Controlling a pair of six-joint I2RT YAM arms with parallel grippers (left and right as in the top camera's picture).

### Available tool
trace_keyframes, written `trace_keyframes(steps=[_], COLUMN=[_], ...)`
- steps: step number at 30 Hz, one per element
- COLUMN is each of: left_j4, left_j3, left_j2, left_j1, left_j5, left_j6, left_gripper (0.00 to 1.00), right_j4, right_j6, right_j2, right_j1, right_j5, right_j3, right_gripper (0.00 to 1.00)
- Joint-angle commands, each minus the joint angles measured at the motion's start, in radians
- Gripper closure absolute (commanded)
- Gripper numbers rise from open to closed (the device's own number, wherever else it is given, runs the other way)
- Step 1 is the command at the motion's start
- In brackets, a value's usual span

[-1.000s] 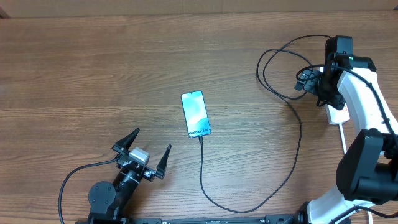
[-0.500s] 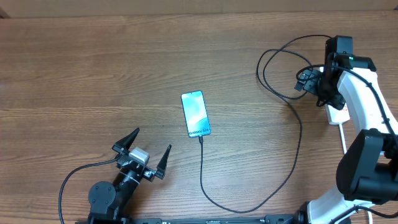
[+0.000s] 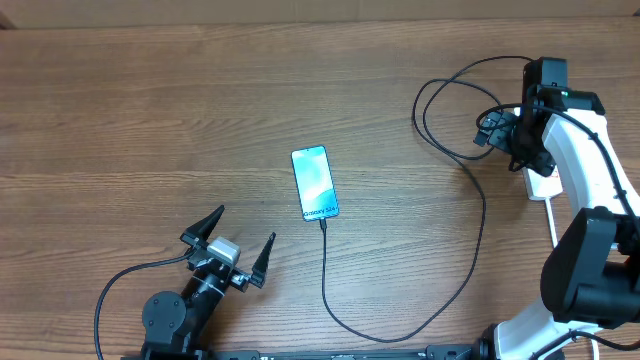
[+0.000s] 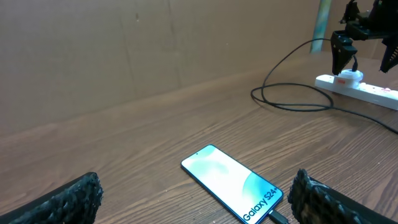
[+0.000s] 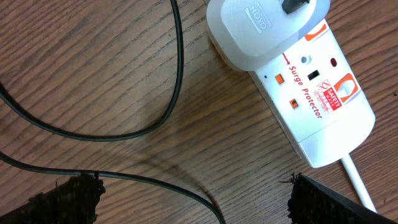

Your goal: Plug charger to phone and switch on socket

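Observation:
The phone (image 3: 315,184) lies face up mid-table, its light blue screen reading "Galaxy" (image 4: 233,183). The charger (image 3: 470,255), a thin black cable, runs from a connector in the phone's lower end (image 4: 278,217) in a long loop to the right. It ends at a white adapter (image 5: 264,28) seated in the socket (image 5: 314,99), a white power strip with small orange-red buttons. My left gripper (image 3: 246,225) stands open just short of the phone. My right gripper (image 3: 500,133) hangs open above the strip's end, nothing between its fingers (image 5: 336,202).
The strip's thick white cord (image 3: 552,222) runs toward the table's near right edge beside the right arm's base. Loose loops of black cable (image 3: 445,100) lie left of the strip. A brown wall (image 4: 155,43) backs the table.

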Motion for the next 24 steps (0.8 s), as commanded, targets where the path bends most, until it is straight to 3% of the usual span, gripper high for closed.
trace_keyframes(steps=[1,24], left_j4=[0.005,0.005], left_j3=[-0.007,-0.007], left_j2=[-0.011,-0.011], left_j1=[0.003,0.003], left_j5=[0.004,0.004], left_j6=[-0.006,-0.006], left_gripper=[0.0,0.0], right_j4=[0.006,0.006], right_j6=[-0.004,-0.004], right_j2=[-0.019,-0.388], right_j1=[0.0,0.275], right_j5=[0.014,0.014], right_j3=[0.01,0.01], right_gripper=[0.0,0.0])
